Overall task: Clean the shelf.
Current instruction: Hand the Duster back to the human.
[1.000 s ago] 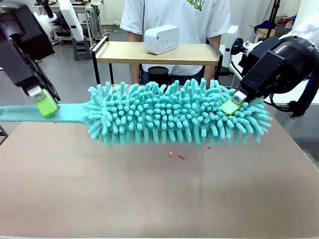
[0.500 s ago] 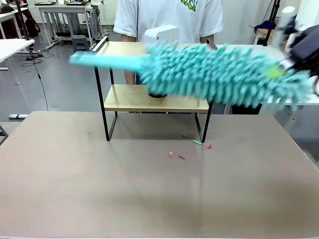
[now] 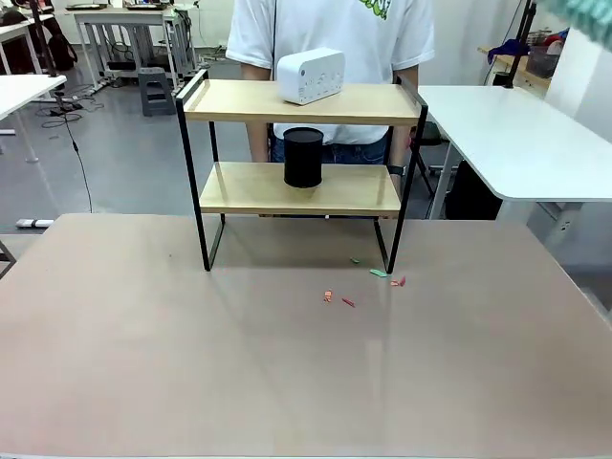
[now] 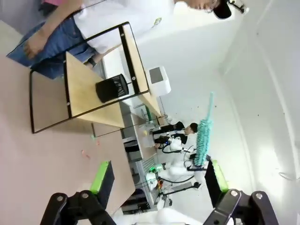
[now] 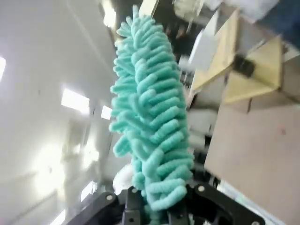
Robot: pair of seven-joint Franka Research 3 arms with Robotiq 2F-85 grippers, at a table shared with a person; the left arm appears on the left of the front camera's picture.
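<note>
The shelf (image 3: 298, 102) stands at the far side of the table, two light wooden boards in a black frame. A white box-shaped device (image 3: 310, 75) sits on its top board and a black cylinder (image 3: 303, 157) on the lower one. My right gripper (image 5: 157, 202) is shut on the head end of a fluffy teal duster (image 5: 150, 122), which stands raised; part of its head shows at the top right corner (image 3: 587, 15). My left gripper (image 4: 158, 178) is open and holds nothing, high above the table, with the shelf (image 4: 89, 79) and the far-off duster (image 4: 204, 133) beyond it.
Small red and green scraps (image 3: 346, 300) lie on the brown table in front of the shelf's right leg. A person in a white shirt (image 3: 325, 29) stands behind the shelf. A white table (image 3: 516, 134) stands to the right.
The left gripper has let go of the duster's handle and left the front view. The right arm has swung the duster up and off to the right, uncovering the shelf.
</note>
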